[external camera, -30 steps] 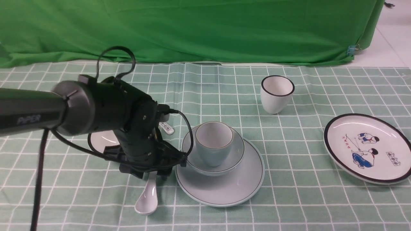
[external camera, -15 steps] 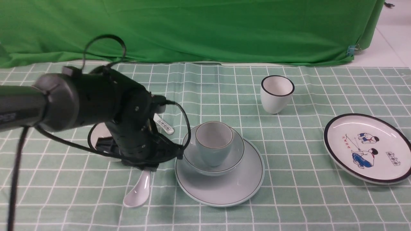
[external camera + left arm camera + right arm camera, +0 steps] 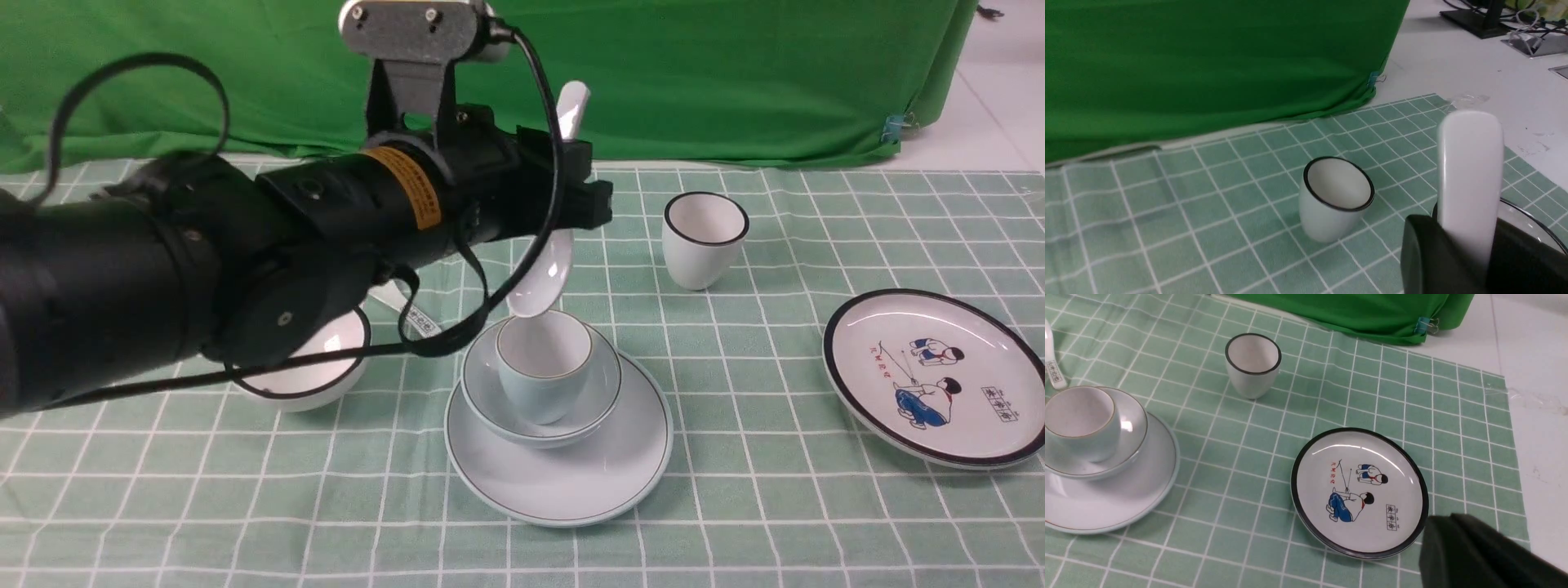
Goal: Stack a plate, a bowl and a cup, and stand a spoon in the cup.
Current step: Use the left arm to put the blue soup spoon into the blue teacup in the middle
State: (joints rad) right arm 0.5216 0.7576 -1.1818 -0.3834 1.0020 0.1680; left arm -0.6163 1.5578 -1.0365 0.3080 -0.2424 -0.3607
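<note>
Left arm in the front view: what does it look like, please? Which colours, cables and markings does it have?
The left arm is a thick black tube with round joints. An orange label with dark print wraps around its wrist. A grey metal bracket sits on top, and black cables loop around the arm. Its end effector is black and blocky.

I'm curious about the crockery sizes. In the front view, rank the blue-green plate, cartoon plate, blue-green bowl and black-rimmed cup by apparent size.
1. blue-green plate and cartoon plate, too alike to rank; the cartoon one reaches the frame edge.
2. blue-green bowl
3. black-rimmed cup
</note>
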